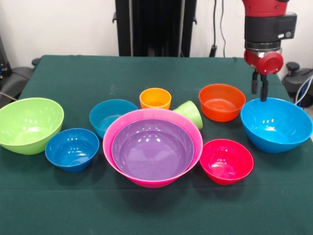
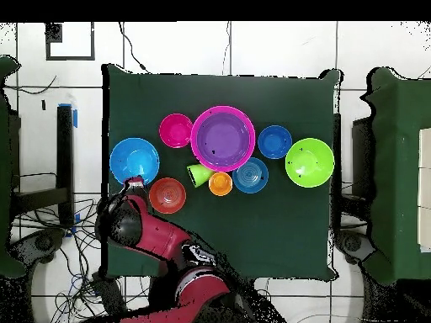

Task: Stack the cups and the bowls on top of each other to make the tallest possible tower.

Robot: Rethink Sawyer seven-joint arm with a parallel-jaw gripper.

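The purple bowl [image 1: 151,149] sits nested in the big pink bowl [image 1: 151,182] at the table's middle, which is the tower's base [image 2: 195,139]. My gripper [image 1: 259,95] hangs just above the far rim of the sky blue bowl [image 1: 276,125], fingers a small gap apart and empty. In the overhead view it [image 2: 135,181] is between the sky blue bowl [image 2: 134,161] and the orange bowl [image 2: 167,194]. The orange cup [image 1: 155,98] stands upright behind the pink bowl. The lime cup [image 1: 190,113] lies on its side next to it.
Loose bowls ring the stack: lime green [image 1: 29,125], dark blue [image 1: 72,148], teal [image 1: 110,115], orange [image 1: 221,102], red-pink [image 1: 226,160]. The robot's black pedestal [image 1: 155,27] stands behind the green table.
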